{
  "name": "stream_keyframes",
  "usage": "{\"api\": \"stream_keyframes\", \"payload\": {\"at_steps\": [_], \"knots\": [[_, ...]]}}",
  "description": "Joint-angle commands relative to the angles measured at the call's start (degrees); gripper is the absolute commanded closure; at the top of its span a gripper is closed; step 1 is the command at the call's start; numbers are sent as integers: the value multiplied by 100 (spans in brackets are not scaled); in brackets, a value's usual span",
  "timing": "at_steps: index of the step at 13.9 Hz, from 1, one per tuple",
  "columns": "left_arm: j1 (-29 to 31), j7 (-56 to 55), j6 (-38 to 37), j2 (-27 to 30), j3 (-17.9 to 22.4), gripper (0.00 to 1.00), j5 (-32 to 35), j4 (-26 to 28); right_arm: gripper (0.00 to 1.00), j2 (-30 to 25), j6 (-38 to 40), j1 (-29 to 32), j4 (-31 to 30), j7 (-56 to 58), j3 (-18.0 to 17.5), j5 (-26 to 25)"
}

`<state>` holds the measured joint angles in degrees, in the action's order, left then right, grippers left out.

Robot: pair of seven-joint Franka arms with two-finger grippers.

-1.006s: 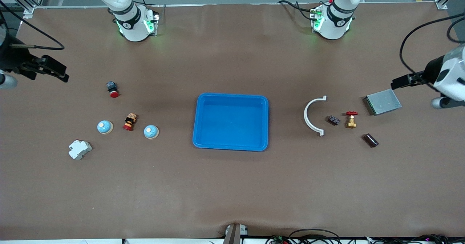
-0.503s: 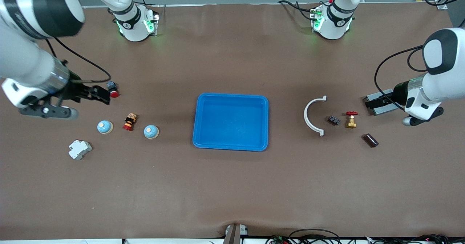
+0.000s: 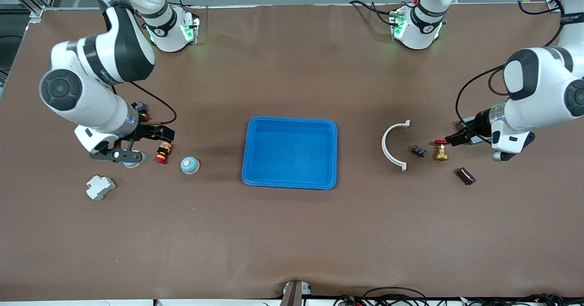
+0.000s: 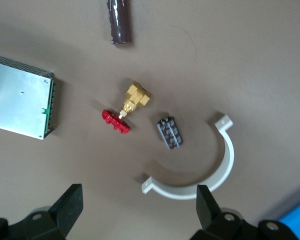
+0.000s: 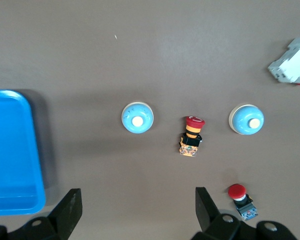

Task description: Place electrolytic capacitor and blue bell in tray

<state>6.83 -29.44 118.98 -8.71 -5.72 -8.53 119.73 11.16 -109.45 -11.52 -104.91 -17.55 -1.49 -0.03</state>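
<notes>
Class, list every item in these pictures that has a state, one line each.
Tray: empty.
Left hand: open, over the brass valve.
Right hand: open, over the red-capped push button.
Blue bell: upright on table.

you get even, bright overhead light with soft shadows beside the tray (image 3: 248,151). both wrist views look slightly soft; no glare.

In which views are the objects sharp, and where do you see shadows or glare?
Front view: even light, sharp, with soft shadows beside the tray and under both arms. Left wrist view: the capacitor is sharp and the white clamp casts a curved shadow. Right wrist view: both blue bells are sharp, without glare.
</notes>
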Motion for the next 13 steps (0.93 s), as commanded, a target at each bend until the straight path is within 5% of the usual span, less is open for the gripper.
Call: {"api": "stream_keyframes", "payload": {"at_steps": [1,9,13], "knots": [[-163,-228,388,-7,-9,0,-79,270,0,-61,-522,-34,-493,-82,26,11],[-349,-536,1083,-762,0,0,-52,270,0,1,-1920,-122,-1522,-56,26,20],[-463,-1221,1381,-930,0,3,-52,262,0,377,-2263,-131,-1524,-21,18,20]]}}
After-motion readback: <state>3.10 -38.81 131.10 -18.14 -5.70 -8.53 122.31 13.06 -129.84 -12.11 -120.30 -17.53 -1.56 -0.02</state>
